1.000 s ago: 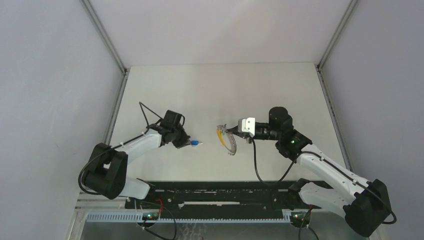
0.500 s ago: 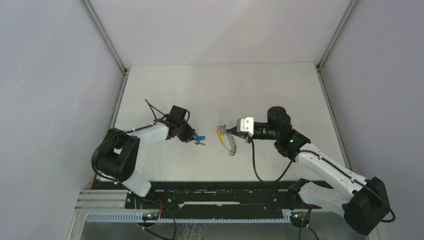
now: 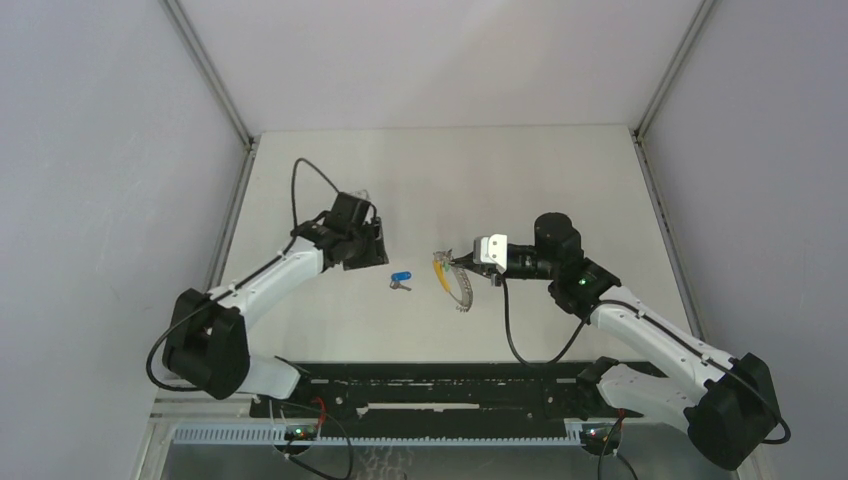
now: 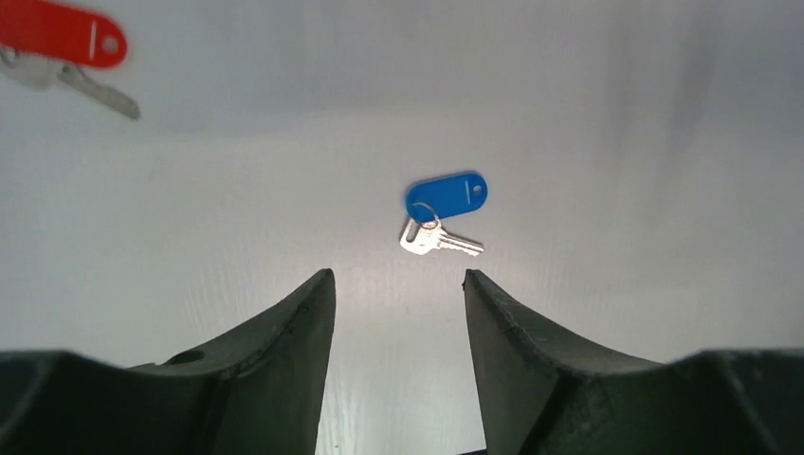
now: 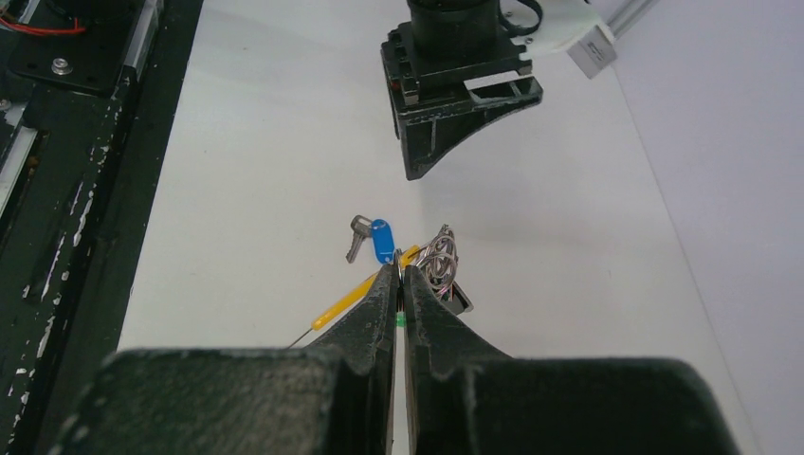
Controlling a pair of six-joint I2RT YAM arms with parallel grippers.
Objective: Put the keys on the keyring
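0 of 2 keys threaded. The blue key (image 4: 444, 213) lies loose on the table (image 4: 616, 142) just ahead of the left gripper (image 4: 398, 280), which is spread and empty. The red key (image 4: 62, 40) is also loose, well apart from it. The right gripper (image 5: 399, 270) is pressed together, seemingly pinching the keyring (image 5: 441, 261). Both threadings are left to do.

Nothing can be read in any view: no words, numbers or brand marks are legible on the blue key tag (image 4: 446, 196), the red key tag (image 4: 62, 33) or the desk (image 3: 450, 180).
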